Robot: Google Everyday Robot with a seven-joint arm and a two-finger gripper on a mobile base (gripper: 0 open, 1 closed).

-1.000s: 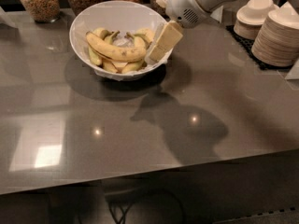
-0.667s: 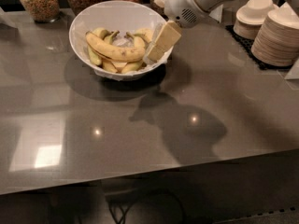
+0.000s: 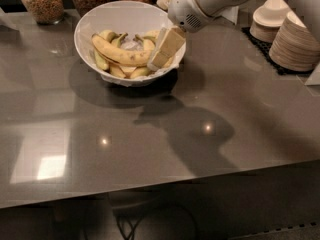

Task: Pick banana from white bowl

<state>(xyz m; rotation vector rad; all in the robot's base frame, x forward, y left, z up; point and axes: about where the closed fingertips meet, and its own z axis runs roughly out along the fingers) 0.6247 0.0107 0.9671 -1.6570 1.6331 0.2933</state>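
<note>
Reach phase of the pick. The gripper [image 3: 166, 49] hangs tilted over the right-hand rim of the white bowl [image 3: 95, 19], its lower tip dipping inside the bowl. Whether it is spread or pressed together cannot be told from this view, and nothing is seen held in it. The banana [image 3: 120, 55] lies across the top of the pile of shorter bananas [image 3: 109, 36], stretching from just beside the gripper's tip away toward the left side of the bowl. Its nearest end appears to meet the tip, though contact cannot be confirmed. The banana is judged not yet grasped. The next move calls for settling the gripper astride that near end, closing on it, then lifting clear of the rim without dragging the bowl across the table [image 3: 150, 144]. Compared with a second ago, the gripper has shifted from the rim's outer edge further over the bowl, toward the banana, while bowl and fruit are unchanged.
</note>
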